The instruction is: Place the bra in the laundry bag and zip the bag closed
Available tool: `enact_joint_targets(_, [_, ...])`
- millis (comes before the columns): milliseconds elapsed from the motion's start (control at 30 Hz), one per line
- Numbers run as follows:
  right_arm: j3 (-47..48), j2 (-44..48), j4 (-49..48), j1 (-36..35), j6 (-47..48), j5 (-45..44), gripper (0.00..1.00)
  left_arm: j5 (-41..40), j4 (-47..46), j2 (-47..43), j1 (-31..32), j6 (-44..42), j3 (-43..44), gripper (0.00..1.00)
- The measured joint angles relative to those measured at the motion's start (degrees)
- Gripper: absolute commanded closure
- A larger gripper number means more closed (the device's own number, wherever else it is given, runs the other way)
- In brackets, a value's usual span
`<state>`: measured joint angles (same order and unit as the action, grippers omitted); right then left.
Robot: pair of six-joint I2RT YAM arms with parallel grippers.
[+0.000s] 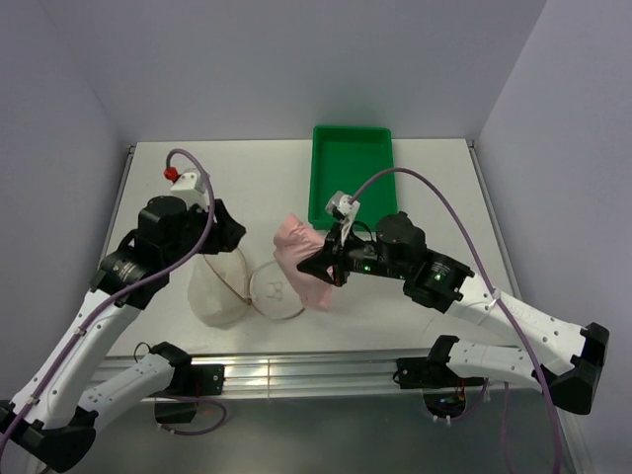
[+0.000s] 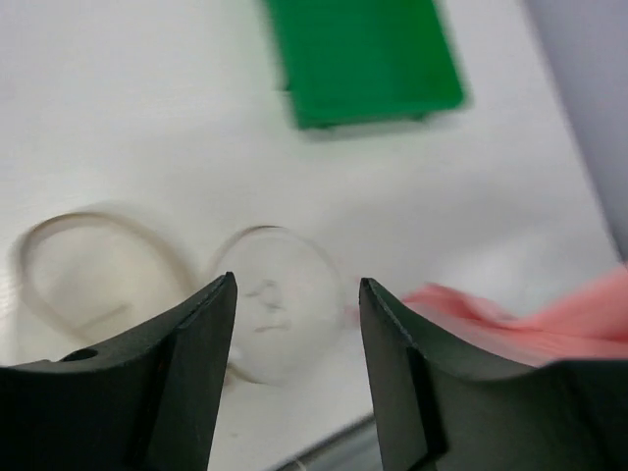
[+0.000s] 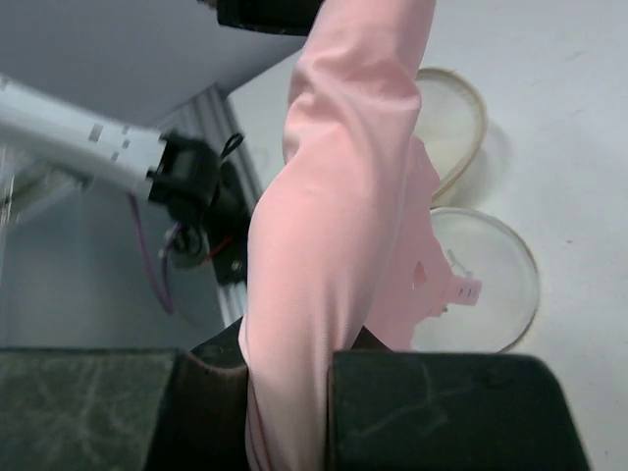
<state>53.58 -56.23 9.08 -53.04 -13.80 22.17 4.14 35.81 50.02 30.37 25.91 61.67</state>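
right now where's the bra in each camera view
Top external: mid-table, the bra is bunched at the right gripper, by the green tray's near end.
Left wrist: lower right corner, cut off by the frame edge.
Right wrist: fills the middle, running up from between the fingers.
Shared landmark: the laundry bag's round flap, beside the bra in all three.

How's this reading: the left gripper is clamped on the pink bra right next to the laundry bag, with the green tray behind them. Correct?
Not quite: it is the right gripper that is clamped on the pink bra, as the right wrist view shows; the left gripper is open and empty. The laundry bag and green tray are as you say.
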Motion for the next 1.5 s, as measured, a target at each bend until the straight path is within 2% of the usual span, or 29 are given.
enact_joint_targets(100, [0.0, 0.1, -2.2, 0.1, -3.4, -5.5, 1.00, -10.8, 2.7, 0.4, -3.1, 2.3, -1.7, 0.37])
enact_joint_targets(167, [-0.2, 0.1, -4.5, 0.1, -5.5, -8.3, 1.00, -15.3, 4.0, 0.5, -4.5, 3.7, -4.2, 0.30])
enact_joint_targets(267, [-0.4, -0.2, -8.0, 0.2, -8.1, -10.8, 1.00, -19.1, 5.9, 1.3, -6.7, 5.5, -7.9, 0.26])
enact_joint_targets(333, [-0.4, -1.1, -11.1, 0.2, -9.7, -11.9, 1.00, -20.3, 6.1, 2.4, -7.9, 6.5, -9.0, 0.27])
enact_joint_targets(433, [-0.4, -2.6, -14.5, 0.2, -11.0, -12.8, 1.00, -21.1, 5.4, 4.6, -10.0, 7.4, -9.4, 0.32])
enact_joint_targets(600, [-0.4, -4.6, -18.7, 0.2, -12.5, -13.0, 1.00, -22.0, 2.2, 9.9, -13.1, 8.7, -12.0, 0.52])
enact_joint_targets(767, [-0.4, -5.9, -22.4, 0.2, -13.8, -12.5, 1.00, -21.1, 0.5, 13.5, -14.5, 9.3, -14.7, 0.62])
enact_joint_targets(800, [-0.4, -6.3, -23.2, 0.2, -14.1, -12.4, 1.00, -20.9, 0.1, 13.9, -14.6, 9.3, -14.8, 0.67])
enact_joint_targets(833, [-0.4, -6.8, -23.8, 0.2, -14.5, -12.2, 1.00, -20.6, -0.2, 14.0, -14.6, 9.4, -14.8, 0.76])
enact_joint_targets(867, [-0.5, -7.2, -24.6, 0.2, -15.0, -12.1, 1.00, -20.3, -0.7, 14.1, -14.7, 9.5, -14.9, 0.93])
enact_joint_targets(900, [-0.7, -7.7, -25.7, 0.2, -15.5, -12.0, 1.00, -20.1, -1.2, 14.1, -14.7, 9.8, -14.9, 1.00])
enact_joint_targets(1067, [-2.7, -10.7, -31.8, 0.2, -18.6, -12.6, 1.00, -15.5, -4.1, 13.2, -14.7, 9.2, -15.7, 1.00])
enact_joint_targets(1333, [-4.5, -14.0, -40.1, 0.2, -19.8, -12.2, 1.00, -1.3, -12.8, 2.2, -14.8, 11.6, -21.7, 1.00])
enact_joint_targets(1500, [-7.2, -16.2, -48.1, 0.2, -21.2, -12.0, 1.00, 3.2, -16.9, -1.0, -14.8, 13.9, -24.3, 1.00])
